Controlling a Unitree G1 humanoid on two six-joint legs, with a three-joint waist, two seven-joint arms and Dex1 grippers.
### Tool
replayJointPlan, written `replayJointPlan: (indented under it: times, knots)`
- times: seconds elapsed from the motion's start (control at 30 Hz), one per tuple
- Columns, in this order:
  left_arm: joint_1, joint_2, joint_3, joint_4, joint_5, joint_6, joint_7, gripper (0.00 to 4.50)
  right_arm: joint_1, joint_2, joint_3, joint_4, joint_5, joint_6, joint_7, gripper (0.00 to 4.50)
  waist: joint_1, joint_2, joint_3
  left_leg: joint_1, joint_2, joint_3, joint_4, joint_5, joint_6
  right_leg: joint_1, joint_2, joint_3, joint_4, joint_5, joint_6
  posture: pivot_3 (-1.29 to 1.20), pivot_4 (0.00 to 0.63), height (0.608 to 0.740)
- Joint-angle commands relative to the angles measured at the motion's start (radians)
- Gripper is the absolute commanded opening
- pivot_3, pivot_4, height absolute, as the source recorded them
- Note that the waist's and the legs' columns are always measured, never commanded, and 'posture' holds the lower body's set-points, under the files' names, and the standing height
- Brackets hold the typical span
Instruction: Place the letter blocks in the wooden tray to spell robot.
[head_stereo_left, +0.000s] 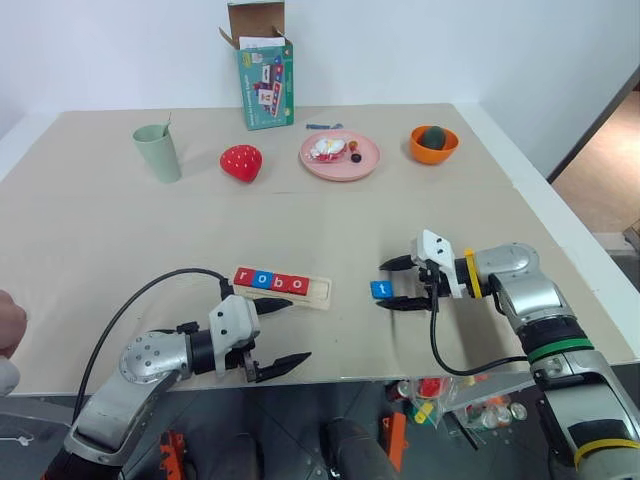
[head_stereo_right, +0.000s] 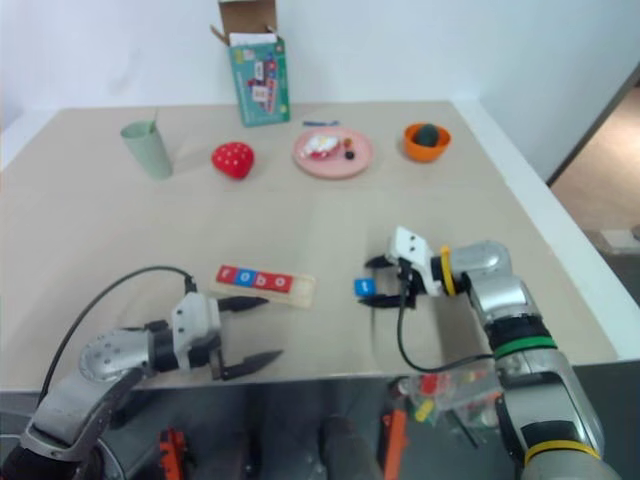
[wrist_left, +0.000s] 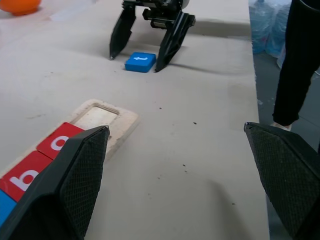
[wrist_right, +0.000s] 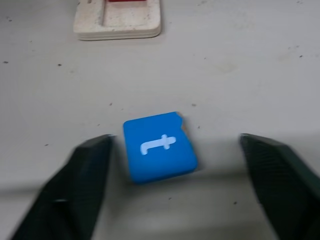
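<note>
The wooden tray (head_stereo_left: 322, 292) lies near the table's front and holds several letter blocks: red r (head_stereo_left: 245, 278), blue o (head_stereo_left: 262, 280), red b (head_stereo_left: 280, 283), red o (head_stereo_left: 297, 285). Its right-end slot (wrist_left: 100, 116) is bare. A blue t block (head_stereo_left: 381, 289) lies flat on the table right of the tray. My right gripper (head_stereo_left: 382, 284) is open, one finger on each side of the t block (wrist_right: 159, 147). My left gripper (head_stereo_left: 298, 330) is open and holds nothing, just in front of the tray's right end.
At the back stand a green cup (head_stereo_left: 158, 152), a red strawberry toy (head_stereo_left: 241, 162), a pink plate (head_stereo_left: 340, 170) with small items, an orange bowl (head_stereo_left: 434, 150) and a teal box (head_stereo_left: 265, 85). A person's hand (head_stereo_left: 8, 320) shows at the left edge. The table's front edge is close.
</note>
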Motion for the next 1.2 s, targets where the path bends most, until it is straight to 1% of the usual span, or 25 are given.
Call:
replayJointPlan:
  times: [0.03,0.07,0.13,0.17,0.27,0.37,0.47,0.6,0.7,0.77,0.9,1.03,1.2]
  knots:
    - [-0.008,0.001,0.026,-0.014,-0.012,-0.006,0.009,4.5,-0.013,-0.002,-0.02,0.013,0.008,-0.031,0.01,2.62,0.001,0.0,0.0,0.0,0.0,0.0,0.0,0.0,0.0,0.0,0.0,0.0,0.0,0.0,0.0,0.0,0.15,0.74]
    - [-0.007,-0.001,0.028,-0.015,-0.013,-0.004,0.014,4.5,-0.009,-0.001,-0.025,0.014,0.018,-0.032,0.018,2.21,0.001,0.0,0.0,0.0,0.0,0.0,0.0,0.0,0.0,0.0,0.0,0.0,0.0,0.0,0.0,0.0,0.15,0.74]
    - [-0.005,-0.004,0.03,-0.016,-0.014,-0.002,0.023,4.5,0.002,0.005,-0.04,0.015,0.038,-0.037,0.021,1.69,0.001,0.0,0.0,0.0,0.0,0.0,0.0,0.0,0.0,0.0,0.0,0.0,0.0,0.0,0.0,0.0,0.15,0.74]
    - [-0.004,-0.005,0.031,-0.017,-0.016,0.0,0.026,4.5,0.008,0.007,-0.045,0.014,0.046,-0.044,0.021,1.27,0.001,0.0,0.0,0.0,0.0,0.0,0.0,0.0,0.0,0.0,0.0,0.0,0.0,0.0,0.0,0.0,0.15,0.74]
    - [-0.002,-0.003,0.032,-0.018,-0.017,0.001,0.03,4.5,0.032,0.014,-0.062,-0.001,0.068,-0.053,0.01,1.23,0.002,0.0,0.0,0.0,0.0,0.0,0.0,0.0,0.0,0.0,0.0,0.0,0.0,0.0,0.0,0.0,0.15,0.74]
    - [-0.001,-0.002,0.033,-0.016,-0.018,0.0,0.032,4.5,0.051,0.031,-0.08,-0.085,0.112,0.005,-0.004,1.23,0.002,0.0,0.0,0.0,0.0,0.0,0.0,0.0,0.0,0.0,0.0,0.0,0.0,0.0,0.0,0.0,0.15,0.74]
    - [0.004,-0.01,0.041,-0.009,-0.016,-0.008,0.044,4.5,0.07,0.044,-0.068,-0.235,0.134,0.154,-0.055,1.23,0.0,0.0,0.0,0.0,0.0,0.0,0.0,0.0,0.0,0.0,0.0,0.001,0.001,0.0,0.0,0.0,0.15,0.74]
    - [0.017,-0.047,0.072,0.012,-0.02,-0.016,0.093,4.5,0.106,0.079,-0.037,-0.469,0.138,0.351,-0.178,1.23,0.003,0.0,0.0,0.0,0.0,-0.001,0.0,0.0,0.0,0.0,0.0,-0.001,0.001,0.0,0.0,0.0,0.15,0.74]
    - [0.02,-0.072,0.092,0.022,-0.026,-0.012,0.12,4.5,0.128,0.095,-0.009,-0.561,0.126,0.414,-0.224,1.23,0.005,0.0,0.0,-0.001,0.0,-0.002,0.0,0.0,0.0,0.0,0.0,-0.002,0.001,0.0,0.0,0.0,0.15,0.74]
    - [0.021,-0.091,0.107,0.028,-0.033,-0.006,0.144,4.5,0.133,0.12,0.025,-0.584,0.094,0.431,-0.275,1.23,0.006,0.0,0.0,-0.001,0.0,-0.002,0.0,0.0,0.0,0.0,0.0,-0.002,0.001,0.0,0.0,0.0,0.15,0.74]
    - [0.021,-0.097,0.101,0.034,-0.022,-0.012,0.153,4.5,0.099,0.164,0.072,-0.558,0.037,0.454,-0.361,1.23,0.005,0.0,0.0,-0.001,0.0,-0.001,0.001,0.0,-0.001,-0.001,0.0,-0.001,0.0,0.0,0.0,0.0,0.15,0.74]
    - [0.023,-0.097,0.094,0.034,-0.016,-0.014,0.159,4.5,0.062,0.19,0.105,-0.529,0.009,0.443,-0.379,1.23,0.005,0.0,0.0,-0.001,0.0,-0.001,0.001,0.0,-0.001,-0.001,0.0,-0.001,0.0,0.0,0.0,0.0,0.15,0.74]
    - [0.033,-0.096,0.093,0.032,-0.008,-0.019,0.162,4.5,0.042,0.209,0.135,-0.497,-0.006,0.418,-0.363,1.23,0.005,0.0,0.0,-0.002,0.0,-0.002,0.0,0.0,-0.001,-0.001,0.0,-0.003,0.0,0.0,0.0,0.0,0.15,0.74]
